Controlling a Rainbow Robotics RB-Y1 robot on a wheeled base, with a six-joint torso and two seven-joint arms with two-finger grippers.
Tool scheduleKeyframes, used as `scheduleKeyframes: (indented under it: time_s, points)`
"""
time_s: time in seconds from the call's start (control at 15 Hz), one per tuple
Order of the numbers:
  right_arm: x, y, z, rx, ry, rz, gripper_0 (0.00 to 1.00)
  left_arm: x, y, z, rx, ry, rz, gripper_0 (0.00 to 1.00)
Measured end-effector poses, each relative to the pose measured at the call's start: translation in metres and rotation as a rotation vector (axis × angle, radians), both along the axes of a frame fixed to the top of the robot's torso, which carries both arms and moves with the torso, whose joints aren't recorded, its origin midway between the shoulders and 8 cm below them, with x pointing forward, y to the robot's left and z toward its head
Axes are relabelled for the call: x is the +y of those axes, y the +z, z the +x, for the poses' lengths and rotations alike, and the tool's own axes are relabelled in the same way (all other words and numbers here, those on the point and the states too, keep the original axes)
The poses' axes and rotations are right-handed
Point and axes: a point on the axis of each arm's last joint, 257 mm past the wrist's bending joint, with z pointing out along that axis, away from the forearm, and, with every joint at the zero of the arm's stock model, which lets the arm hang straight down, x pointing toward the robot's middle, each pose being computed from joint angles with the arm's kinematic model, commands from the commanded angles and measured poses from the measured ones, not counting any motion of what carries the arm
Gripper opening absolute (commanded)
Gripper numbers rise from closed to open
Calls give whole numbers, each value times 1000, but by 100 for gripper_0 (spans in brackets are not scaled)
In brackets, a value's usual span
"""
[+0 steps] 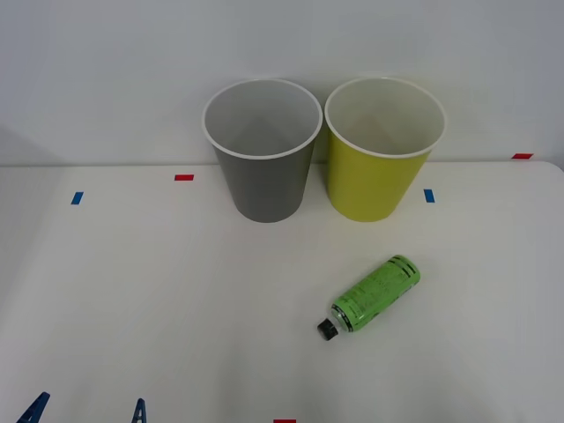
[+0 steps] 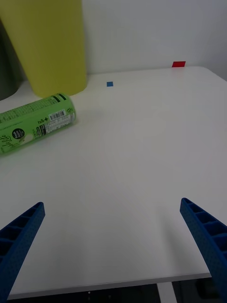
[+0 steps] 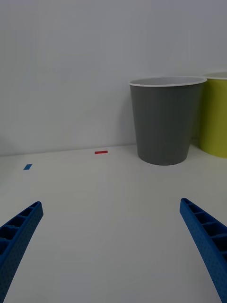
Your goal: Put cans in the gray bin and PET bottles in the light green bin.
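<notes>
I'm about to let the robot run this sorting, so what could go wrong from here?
The PET bottle lies on its side on the table, so it may roll when the open right gripper closes on it. The light green bin stands right beside the gray bin, so a slightly off drop could land in the wrong one or clip a rim.

PET bottle (image 2: 33, 125) cap end in full view; label print too small to read

Bright even light, soft faint shadows, no glare, sharp pics
</notes>
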Motion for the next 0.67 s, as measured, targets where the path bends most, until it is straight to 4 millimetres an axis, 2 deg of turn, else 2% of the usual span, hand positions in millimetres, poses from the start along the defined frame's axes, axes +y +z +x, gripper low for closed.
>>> scheduleKeyframes:
  time_s: [0.4, 0.67]
  points:
    - [14, 32, 17, -102, 11, 89, 100, 0, 0, 0, 0, 0, 0, 100]
    - [18, 34, 41, -27, -12, 148, 100, 0, 0, 0, 0, 0, 0, 100]
